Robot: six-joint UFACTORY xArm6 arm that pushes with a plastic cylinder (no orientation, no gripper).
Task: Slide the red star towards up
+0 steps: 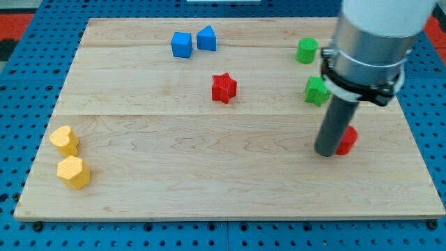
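The red star lies on the wooden board, a little above the middle. My tip is at the end of the dark rod, far to the star's right and lower down. It stands right beside a second red block, whose shape is partly hidden by the rod.
A blue cube and a blue triangular block sit near the view's top. Two green blocks lie at upper right, the lower one partly behind the arm. Two yellow blocks lie at lower left.
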